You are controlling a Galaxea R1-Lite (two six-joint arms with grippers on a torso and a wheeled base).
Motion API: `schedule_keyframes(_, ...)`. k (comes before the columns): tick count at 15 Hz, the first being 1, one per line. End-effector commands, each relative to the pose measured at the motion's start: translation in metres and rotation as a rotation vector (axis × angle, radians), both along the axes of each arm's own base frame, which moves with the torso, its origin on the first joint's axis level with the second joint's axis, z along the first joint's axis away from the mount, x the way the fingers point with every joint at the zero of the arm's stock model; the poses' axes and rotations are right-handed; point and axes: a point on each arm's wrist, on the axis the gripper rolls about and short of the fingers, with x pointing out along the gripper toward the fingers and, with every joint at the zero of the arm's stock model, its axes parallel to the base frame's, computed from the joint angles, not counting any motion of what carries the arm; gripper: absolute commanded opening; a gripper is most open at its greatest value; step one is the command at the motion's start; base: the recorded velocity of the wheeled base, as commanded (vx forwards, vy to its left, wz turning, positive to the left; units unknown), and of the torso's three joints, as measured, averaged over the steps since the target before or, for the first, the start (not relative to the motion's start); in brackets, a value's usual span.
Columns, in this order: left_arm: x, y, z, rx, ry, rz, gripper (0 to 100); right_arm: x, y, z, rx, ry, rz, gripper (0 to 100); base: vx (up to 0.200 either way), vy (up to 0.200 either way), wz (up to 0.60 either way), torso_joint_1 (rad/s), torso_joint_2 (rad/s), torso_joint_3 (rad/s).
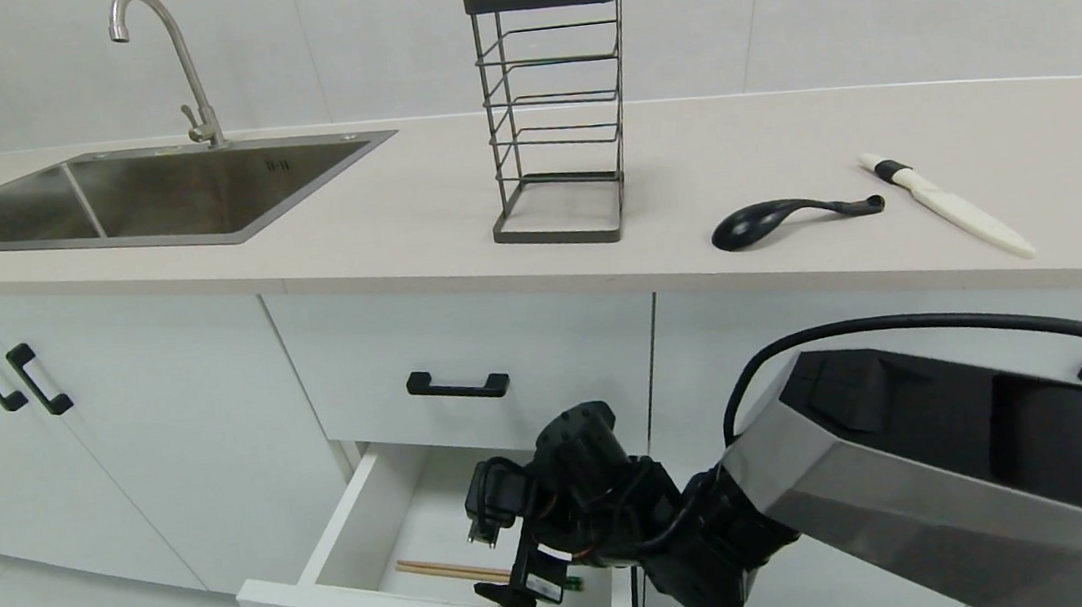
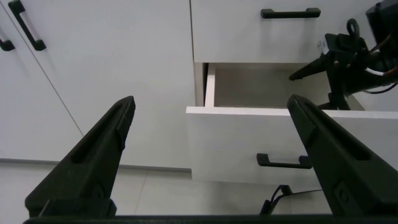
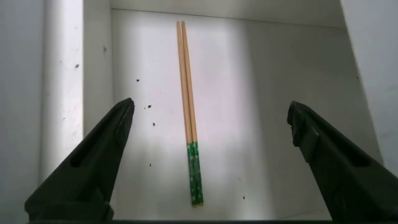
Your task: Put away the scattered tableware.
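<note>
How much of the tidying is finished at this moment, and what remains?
Done: the chopsticks lie in the open drawer. In hand: nothing; the right gripper hangs open above them, the left gripper is open too. Left: the black spoon and the white knife on the counter.

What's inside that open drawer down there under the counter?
A pair of wooden chopsticks with green ends lies on the floor of the drawer, below the open right gripper. How far the drawer runs back under the cabinet front is hidden.
</note>
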Motion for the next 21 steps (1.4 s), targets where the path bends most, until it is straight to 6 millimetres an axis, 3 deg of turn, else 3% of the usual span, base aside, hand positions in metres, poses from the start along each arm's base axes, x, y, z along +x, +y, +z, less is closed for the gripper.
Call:
schedule_keyframes(1, 0.000, 0.000, 0.000, 0.000, 0.001, 0.000, 100, -0.013, -0.005, 0.012, 0.011, 0.002, 0.011, 100, 0.000, 0.000, 0.00, 0.000, 0.00, 0.000)
schedule_keyframes(6, 0.000, 0.000, 0.000, 0.000, 0.001, 0.000, 100, -0.025, -0.007, 0.032, 0.035, -0.021, 0.026, 100, 0.000, 0.000, 0.00, 0.000, 0.00, 0.000)
schedule_keyframes(7, 0.000, 0.000, 0.000, 0.000, 0.001, 0.000, 100, -0.032, -0.006, 0.058, 0.076, -0.062, 0.036, 100, 0.000, 0.000, 0.00, 0.000, 0.00, 0.000)
schedule_keyframes(10, 0.000, 0.000, 0.000, 0.000, 0.001, 0.000, 100, -0.048, -0.011, 0.078, 0.114, -0.116, 0.042, 100, 0.000, 0.000, 0.00, 0.000, 0.00, 0.000)
schedule_keyframes(14, 0.000, 0.000, 0.000, 0.000, 0.001, 0.000, 100, -0.067, -0.035, 0.062, 0.157, -0.111, 0.029, 100, 0.000, 0.000, 0.00, 0.000, 0.00, 0.000)
schedule_keyframes(21, 0.000, 0.000, 0.000, 0.000, 0.001, 0.000, 100, -0.072, -0.035, 0.065, 0.177, -0.109, 0.034, 100, 0.000, 0.000, 0.00, 0.020, -0.02, -0.005)
